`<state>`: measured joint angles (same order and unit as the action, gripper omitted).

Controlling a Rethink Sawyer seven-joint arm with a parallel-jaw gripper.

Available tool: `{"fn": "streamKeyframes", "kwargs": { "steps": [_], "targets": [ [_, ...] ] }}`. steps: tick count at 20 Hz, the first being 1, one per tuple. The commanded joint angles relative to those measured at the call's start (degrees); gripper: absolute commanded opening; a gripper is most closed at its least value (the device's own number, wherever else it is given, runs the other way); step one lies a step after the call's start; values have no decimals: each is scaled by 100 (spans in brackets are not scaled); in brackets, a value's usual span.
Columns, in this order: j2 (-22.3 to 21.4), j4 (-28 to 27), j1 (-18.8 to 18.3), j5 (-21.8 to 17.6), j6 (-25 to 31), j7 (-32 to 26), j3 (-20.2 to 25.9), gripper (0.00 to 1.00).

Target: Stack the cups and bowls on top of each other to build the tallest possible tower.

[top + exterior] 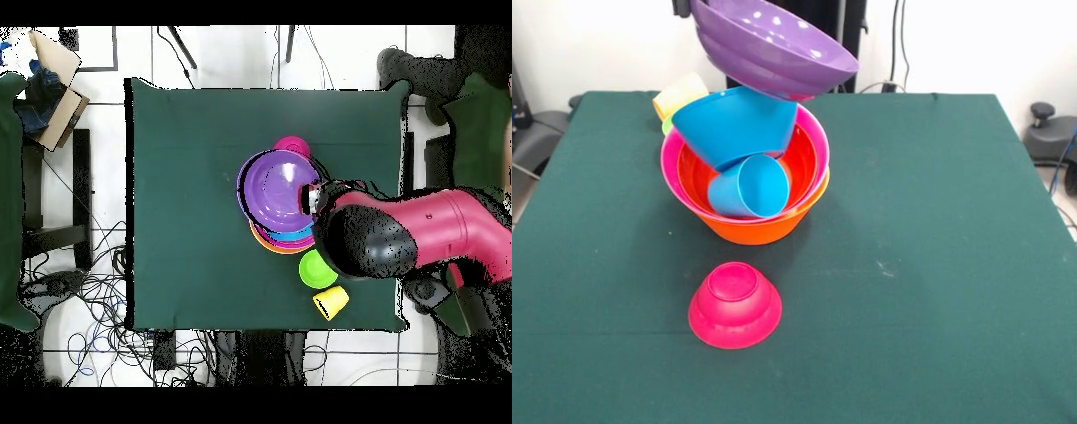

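My gripper [314, 197] is shut on the rim of the purple bowl [772, 44] and holds it tilted above the tower. It also shows in the overhead view [278, 185]. The tower has the large orange bowl [755, 228] as base, then the pink bowl [671, 163] and the red-orange bowl [805, 159]. A blue bowl [737, 124] leans in it, tipped. The light blue cup [750, 187] lies on its side inside. The magenta bowl [734, 305] sits upside down on the table in front of the tower. The yellow-orange cup [680, 93] and the green bowl [317, 268] lie behind the tower. The teal bowl is hidden.
The green table [936, 221] extends wide to the right of the tower in the front view. The red arm [430, 225] reaches in over the table's edge in the overhead view. A cardboard box [55, 75] and cables lie on the floor beyond the table.
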<state>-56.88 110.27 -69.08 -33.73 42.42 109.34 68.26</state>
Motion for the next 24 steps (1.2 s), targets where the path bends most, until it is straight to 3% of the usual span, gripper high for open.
{"fn": "streamKeyframes", "kwargs": {
  "steps": [1, 24],
  "targets": [
    [582, 127, 295, -782, -352, -1155, -287, 0],
    [812, 164, 177, -1103, -464, -1066, -247, 0]
  ]
}}
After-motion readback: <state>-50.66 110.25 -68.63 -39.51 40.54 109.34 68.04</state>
